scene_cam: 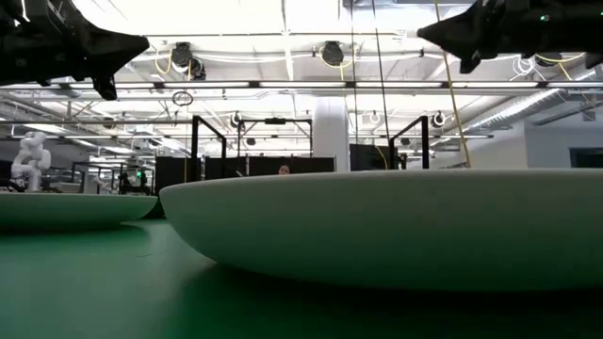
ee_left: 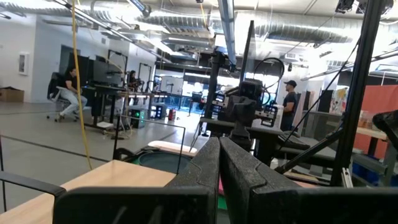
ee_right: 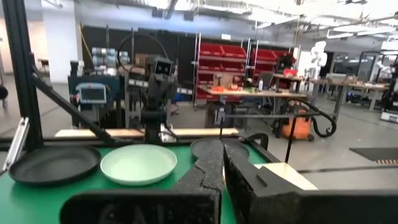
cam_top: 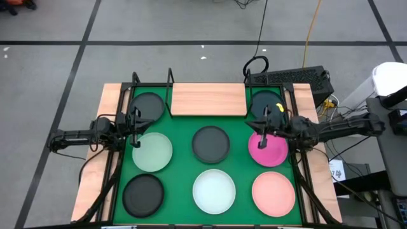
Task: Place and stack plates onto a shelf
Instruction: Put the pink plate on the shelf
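The shelf is a light wood board on black rods at the far middle of the green mat. Two black plates lie flat on either side of it. The pale green plate, a dark grey plate and the magenta plate make the middle row. A black plate, the white plate and the light pink plate make the near row. My left gripper is shut above the pale green plate's far edge. My right gripper is shut above the magenta plate's far edge.
Black frame rails run along both sides of the mat, and upright rods stand at the shelf's corners. A keyboard and cables lie beyond the table's far right corner. People show in the room behind.
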Action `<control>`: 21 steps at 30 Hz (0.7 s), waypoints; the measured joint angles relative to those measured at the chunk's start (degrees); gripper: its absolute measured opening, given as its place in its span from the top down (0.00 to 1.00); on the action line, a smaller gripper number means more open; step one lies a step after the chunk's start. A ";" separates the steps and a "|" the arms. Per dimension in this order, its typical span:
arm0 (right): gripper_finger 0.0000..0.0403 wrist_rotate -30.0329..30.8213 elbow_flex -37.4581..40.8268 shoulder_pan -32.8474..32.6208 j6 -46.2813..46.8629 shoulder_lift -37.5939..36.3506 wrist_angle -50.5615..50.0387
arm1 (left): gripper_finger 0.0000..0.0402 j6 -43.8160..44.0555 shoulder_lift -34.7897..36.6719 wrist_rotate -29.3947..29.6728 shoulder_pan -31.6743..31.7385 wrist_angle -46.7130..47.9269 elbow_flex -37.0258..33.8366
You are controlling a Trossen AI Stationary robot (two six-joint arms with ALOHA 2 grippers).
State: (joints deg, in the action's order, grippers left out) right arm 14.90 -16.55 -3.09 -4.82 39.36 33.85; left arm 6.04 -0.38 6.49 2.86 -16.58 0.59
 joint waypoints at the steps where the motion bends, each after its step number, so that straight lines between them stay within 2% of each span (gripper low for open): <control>1: 1.00 0.00 -0.10 0.00 0.19 1.27 0.37 | 0.96 0.00 0.00 0.01 -0.01 0.02 -0.01; 4: 1.00 -0.56 -0.87 -0.04 2.00 4.63 0.66 | 0.96 0.00 0.01 0.00 0.01 0.01 -0.01; 8: 1.00 -4.64 -2.57 -0.32 3.30 8.66 0.57 | 0.96 0.00 0.00 0.01 -0.01 0.02 -0.01; 14: 0.99 -5.99 -4.98 -3.23 1.96 11.62 -2.92 | 0.96 0.00 0.00 -0.01 0.01 0.02 0.00; 16: 0.97 -3.93 -7.81 -3.69 5.10 11.58 -12.74 | 0.96 0.00 0.00 0.01 0.00 0.01 -0.01; 19: 0.94 1.51 -14.42 -3.81 10.45 12.32 -33.77 | 0.96 0.01 0.01 0.01 0.00 0.00 -0.01; 21: 0.93 3.00 -18.56 -4.82 12.67 13.47 -41.90 | 0.96 0.00 0.00 -0.01 0.00 0.02 -0.01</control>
State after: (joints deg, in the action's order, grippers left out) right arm 17.89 -35.10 -7.91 7.85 52.83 -8.05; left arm 6.04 -0.38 6.48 2.87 -16.56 0.58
